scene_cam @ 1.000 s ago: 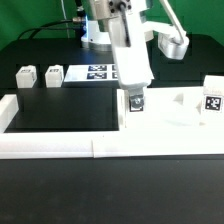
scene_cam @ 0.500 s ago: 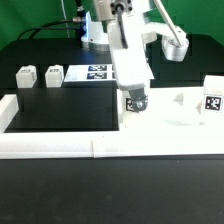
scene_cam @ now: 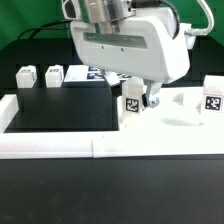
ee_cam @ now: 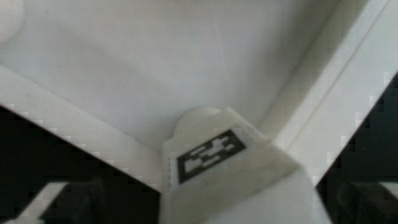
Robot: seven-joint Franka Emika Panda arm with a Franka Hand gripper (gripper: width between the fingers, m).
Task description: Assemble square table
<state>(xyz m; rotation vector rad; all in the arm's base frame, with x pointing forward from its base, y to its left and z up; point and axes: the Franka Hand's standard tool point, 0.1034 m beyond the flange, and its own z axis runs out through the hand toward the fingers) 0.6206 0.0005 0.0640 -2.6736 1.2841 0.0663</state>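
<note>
The white tabletop (scene_cam: 185,122) lies flat on the exterior view's right, against the front wall. One white leg (scene_cam: 131,103) with a black-and-white tag stands upright on its corner nearest the middle of the scene. My gripper (scene_cam: 140,101) hangs straight over this leg, open, its dark fingers (scene_cam: 152,97) either side of it with a gap showing. In the wrist view the leg (ee_cam: 222,150) rises between the jaws over the tabletop (ee_cam: 178,50). Another leg (scene_cam: 212,98) stands at the far right, and two more legs (scene_cam: 25,77) (scene_cam: 53,74) sit at the far left.
A long low white border wall (scene_cam: 60,146) runs along the front and up the left side. The marker board (scene_cam: 97,71) lies at the back behind the black mat (scene_cam: 60,105). The arm's base stands at the back centre.
The jaws have opened off the standing leg, which stays upright on the tabletop. The hand has turned about its axis, so its broad side now faces the exterior camera.
</note>
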